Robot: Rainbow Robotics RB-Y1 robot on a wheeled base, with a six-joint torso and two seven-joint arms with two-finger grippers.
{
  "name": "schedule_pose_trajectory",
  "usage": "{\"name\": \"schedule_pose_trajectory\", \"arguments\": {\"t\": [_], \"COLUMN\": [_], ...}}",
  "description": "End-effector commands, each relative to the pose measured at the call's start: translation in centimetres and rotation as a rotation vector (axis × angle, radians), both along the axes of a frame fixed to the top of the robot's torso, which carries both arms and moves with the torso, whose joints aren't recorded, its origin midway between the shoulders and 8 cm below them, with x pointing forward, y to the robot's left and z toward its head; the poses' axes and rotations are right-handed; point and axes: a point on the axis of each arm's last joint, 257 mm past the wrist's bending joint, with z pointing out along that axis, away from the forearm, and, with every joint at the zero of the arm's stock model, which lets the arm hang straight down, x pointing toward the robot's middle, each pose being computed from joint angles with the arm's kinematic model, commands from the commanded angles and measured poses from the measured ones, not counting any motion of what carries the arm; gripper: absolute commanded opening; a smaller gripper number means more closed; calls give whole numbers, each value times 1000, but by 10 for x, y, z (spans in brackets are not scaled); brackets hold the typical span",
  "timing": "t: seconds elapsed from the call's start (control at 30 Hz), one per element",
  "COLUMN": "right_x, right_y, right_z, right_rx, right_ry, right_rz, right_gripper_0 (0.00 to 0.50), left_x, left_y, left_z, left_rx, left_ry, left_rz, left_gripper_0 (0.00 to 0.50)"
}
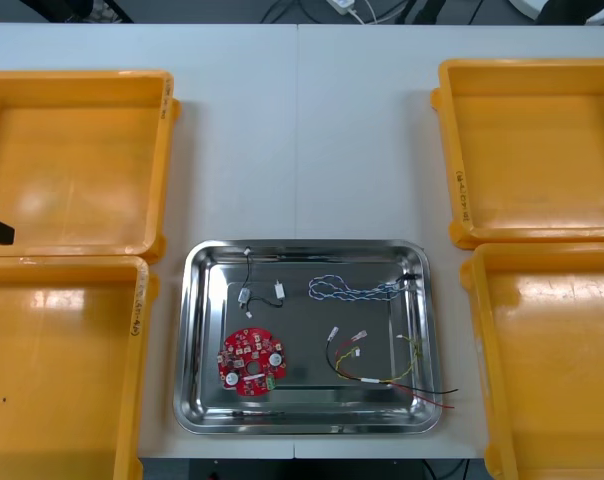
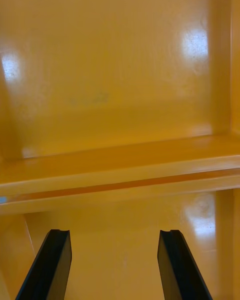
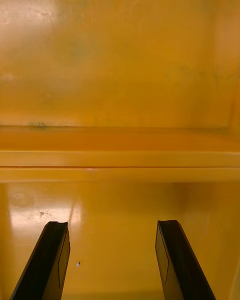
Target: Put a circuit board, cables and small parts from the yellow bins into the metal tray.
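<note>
Over yellow bins (image 1: 77,160), left claw (image 3: 112,225), right claw (image 2: 115,232) spread, mostly cropped.

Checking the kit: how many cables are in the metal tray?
3: black cable at far left, twisted blue and white cable at far right, red and yellow cable at near right. None looks hidden.

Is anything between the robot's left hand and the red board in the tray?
Only the yellow bins' side walls and the shiny metal tray's rim lie between the left hand and the round red circuit board.
</note>
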Motion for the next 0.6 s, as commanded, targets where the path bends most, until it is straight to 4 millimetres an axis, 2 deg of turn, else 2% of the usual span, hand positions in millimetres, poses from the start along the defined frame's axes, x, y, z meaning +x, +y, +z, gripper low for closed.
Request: {"name": "schedule_pose_trajectory", "arguments": {"t": [0.03,0.33,0.6], "right_x": [-2,-2,-2], "right_y": [-15,-15,-15], "right_z": [23,23,23], "right_rx": [-22,-22,-22], "right_ry": [-44,-44,-44], "right_rz": [-42,-42,-42], "right_gripper_0": [500,500,500], "left_x": [-10,-18,-18], "left_y": [14,15,15], "left_z": [-6,-18,-18], "left_rx": [24,17,17], "left_ry": [17,43,44], "left_rz": [-8,-12,-11], "left_gripper_0": [500,500,500]}}
